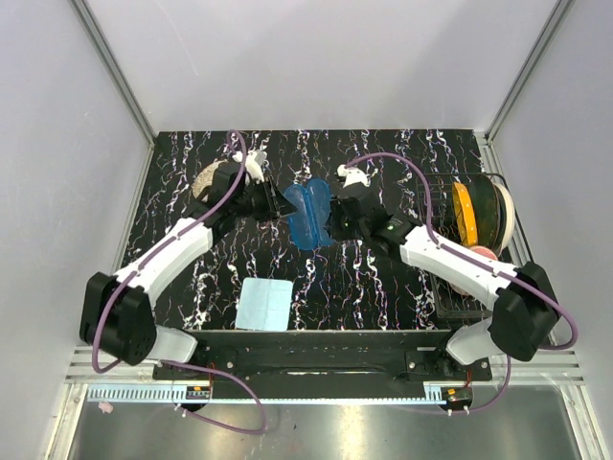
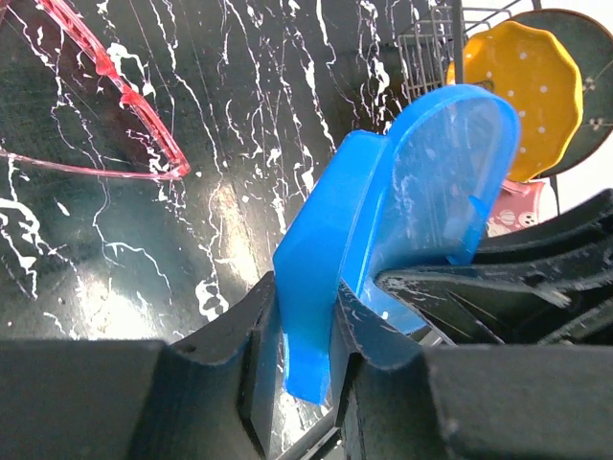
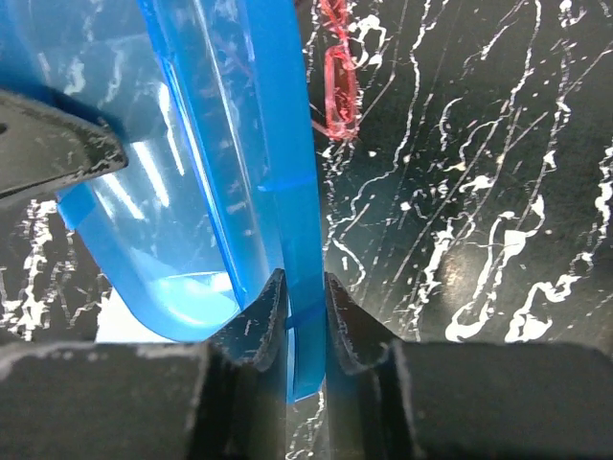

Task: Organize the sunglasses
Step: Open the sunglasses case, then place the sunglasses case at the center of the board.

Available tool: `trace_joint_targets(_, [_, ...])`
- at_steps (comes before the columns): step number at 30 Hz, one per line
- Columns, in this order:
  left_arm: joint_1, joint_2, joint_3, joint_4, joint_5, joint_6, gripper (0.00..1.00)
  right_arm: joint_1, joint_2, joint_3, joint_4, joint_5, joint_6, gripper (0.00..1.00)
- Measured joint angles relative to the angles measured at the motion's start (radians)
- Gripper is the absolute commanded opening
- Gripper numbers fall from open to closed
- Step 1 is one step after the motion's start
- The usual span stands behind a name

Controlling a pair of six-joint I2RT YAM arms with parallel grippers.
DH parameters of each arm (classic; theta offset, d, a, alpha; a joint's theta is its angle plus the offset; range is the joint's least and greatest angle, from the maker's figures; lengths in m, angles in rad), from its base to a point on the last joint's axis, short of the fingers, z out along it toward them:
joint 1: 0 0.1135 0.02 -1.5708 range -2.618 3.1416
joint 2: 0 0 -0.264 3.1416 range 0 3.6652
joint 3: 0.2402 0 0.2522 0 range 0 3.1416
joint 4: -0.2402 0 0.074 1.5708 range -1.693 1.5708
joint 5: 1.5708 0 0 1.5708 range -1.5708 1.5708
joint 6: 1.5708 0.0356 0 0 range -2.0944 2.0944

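Gripping blue case (image 2: 402,201), left claw (image 2: 306,311), sunglasses (image 2: 134,101) well apart

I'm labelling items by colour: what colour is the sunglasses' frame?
Translucent pink-red; the sunglasses show best in the left wrist view.

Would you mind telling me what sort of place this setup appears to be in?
Most likely a robotics lab test cell: plain white panels on aluminium rails enclose a black marbled table, two arms are bolted at its edge, with props like a dish rack and a blue case.
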Motion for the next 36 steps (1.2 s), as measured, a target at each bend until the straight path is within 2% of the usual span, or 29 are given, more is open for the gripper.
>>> trace_joint_targets(5, [0.003, 0.132, 0.0, 0.108, 0.043, -0.019, 0.03, -0.041, 0.027, 0.0, -0.02, -0.017, -0.039, 0.08])
trace_joint_targets(14, [-0.03, 0.366, 0.01, 0.296, 0.105, -0.056, 0.05, -0.16, 0.04, -0.038, -0.06, -0.146, -0.04, 0.08])
trace_joint_targets(23, [-0.096, 0.515, 0.059, 0.304, 0.081, -0.064, 0.16, -0.206, 0.101, -0.075, -0.101, -0.16, -0.04, 0.09])
trace_joint_targets(27, [-0.117, 0.55, 0.071, 0.29, 0.059, -0.064, 0.25, -0.211, 0.133, -0.075, -0.124, -0.159, -0.044, 0.16])
trace_joint_targets(33, [-0.154, 0.59, 0.101, 0.238, 0.029, -0.05, 0.3, -0.218, 0.175, -0.075, -0.16, -0.143, -0.076, 0.18])
trace_joint_targets(36, [-0.172, 0.62, 0.124, 0.211, 0.018, -0.037, 0.39, -0.218, 0.211, -0.071, -0.167, -0.124, -0.098, 0.2])
